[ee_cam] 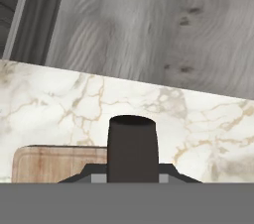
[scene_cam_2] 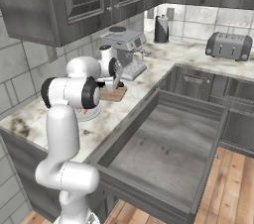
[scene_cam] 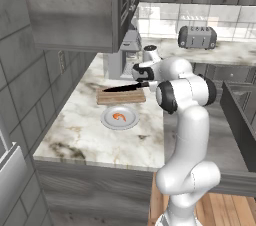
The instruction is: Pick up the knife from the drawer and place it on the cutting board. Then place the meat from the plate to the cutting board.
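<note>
Knife is gripped at its handle end by the gripper, the jaws clenched on the dark handle, and the black blade reaches out level over the cutting board; whether the blade touches the wood or hangs just above it cannot be told. From the hand view the butt of the handle stands up dark and square between the fingertips, with a corner of the board just beyond it on the marble counter. Taking the board as the landmark: it lies flat on the counter, its short end toward the wall. Just beside it, on the side nearer the counter's front edge, sits the round plate, close to the board though contact between them cannot be told, and the small orange-red meat lies curled in the plate's middle. Behind the board, against the wall, stands a grey coffee machine. Well away from the board, across the corner of the counter, is a toaster. On the board's arm side, below counter level, the drawer is pulled wide open, its grey wood floor bare.
</note>
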